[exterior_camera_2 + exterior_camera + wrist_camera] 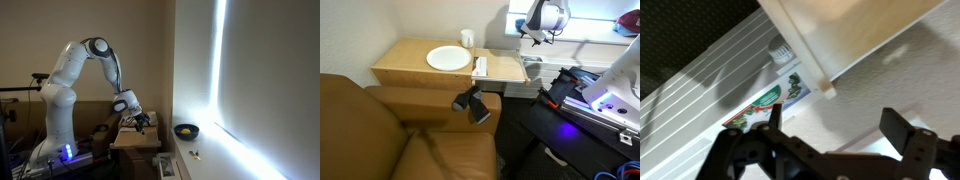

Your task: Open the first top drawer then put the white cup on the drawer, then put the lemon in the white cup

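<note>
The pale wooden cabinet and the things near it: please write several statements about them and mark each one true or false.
1. The round flat white plate lies on top of the pale wooden cabinet. True.
2. The small glossy white cup stands on the plate. False: it stands on the cabinet top, behind the plate.
3. The gripper holds the cup. False: in the wrist view its jaws are open and empty.
4. The yellow lemon lies in the dark blue bowl. True.

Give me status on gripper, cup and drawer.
Gripper empty, fingers open, hovering beyond the cabinet. White cup on cabinet top beside plate, untouched. Drawer appears pulled out. No obstruction seen.
</note>
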### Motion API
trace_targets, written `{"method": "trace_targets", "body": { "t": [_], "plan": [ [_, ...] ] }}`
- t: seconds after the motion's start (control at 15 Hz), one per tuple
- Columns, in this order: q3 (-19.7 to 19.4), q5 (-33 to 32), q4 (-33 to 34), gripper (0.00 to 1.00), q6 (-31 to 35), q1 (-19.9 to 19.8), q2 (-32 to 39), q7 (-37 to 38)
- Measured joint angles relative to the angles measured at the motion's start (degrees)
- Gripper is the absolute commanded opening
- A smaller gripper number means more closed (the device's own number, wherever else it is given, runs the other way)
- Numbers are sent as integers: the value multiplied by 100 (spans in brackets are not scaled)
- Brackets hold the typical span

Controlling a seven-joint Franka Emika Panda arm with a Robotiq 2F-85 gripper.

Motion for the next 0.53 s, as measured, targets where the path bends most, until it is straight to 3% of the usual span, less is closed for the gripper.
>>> {"method": "trace_targets", "body": {
  "t": [0.27, 0.4, 0.53],
  "plan": [
    [748, -880, -227, 100, -96, -398, -1233, 503],
    [1304, -1574, -331, 100, -497, -700, -1967, 1229],
    [1383, -1587, -357, 100, -613, -672, -2236, 1348]
  ]
}}
